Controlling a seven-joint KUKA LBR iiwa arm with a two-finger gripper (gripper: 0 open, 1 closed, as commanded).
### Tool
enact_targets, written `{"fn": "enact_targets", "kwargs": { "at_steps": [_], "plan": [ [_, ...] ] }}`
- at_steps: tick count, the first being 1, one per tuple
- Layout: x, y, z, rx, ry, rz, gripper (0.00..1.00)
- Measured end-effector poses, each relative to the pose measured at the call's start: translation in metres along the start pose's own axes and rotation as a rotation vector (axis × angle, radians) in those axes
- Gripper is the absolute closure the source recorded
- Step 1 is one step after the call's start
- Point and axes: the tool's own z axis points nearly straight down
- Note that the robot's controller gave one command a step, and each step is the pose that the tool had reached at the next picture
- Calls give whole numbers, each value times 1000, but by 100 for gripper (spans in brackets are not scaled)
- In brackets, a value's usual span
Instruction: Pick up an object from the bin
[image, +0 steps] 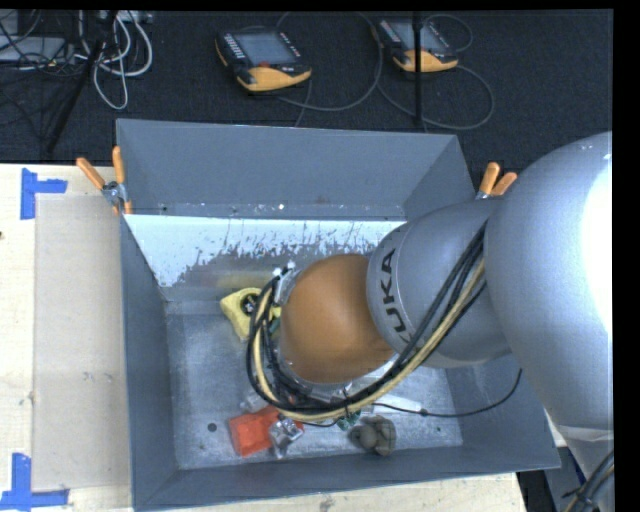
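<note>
A flat red-orange piece (250, 432) lies near the bin's front wall, left of centre. My gripper (285, 432) pokes out as a small metal part below the arm's orange cover, right against that piece's right edge. Whether it holds the piece is hidden. A grey-green rounded lump (373, 434) rests a little to the right on the bin floor. A crumpled yellow thing (239, 307) lies farther back, partly tucked behind the cover and cables.
The arm and its orange cover hang over the middle of the bin and hide the floor beneath. A thin white strip (405, 403) lies just right of the cover. Bare floor shows along the left side.
</note>
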Motion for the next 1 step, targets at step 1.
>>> {"fn": "enact_targets", "kwargs": {
  "at_steps": [1],
  "plan": [
    [0, 0, 0, 0, 0, 1, 100]
  ]
}}
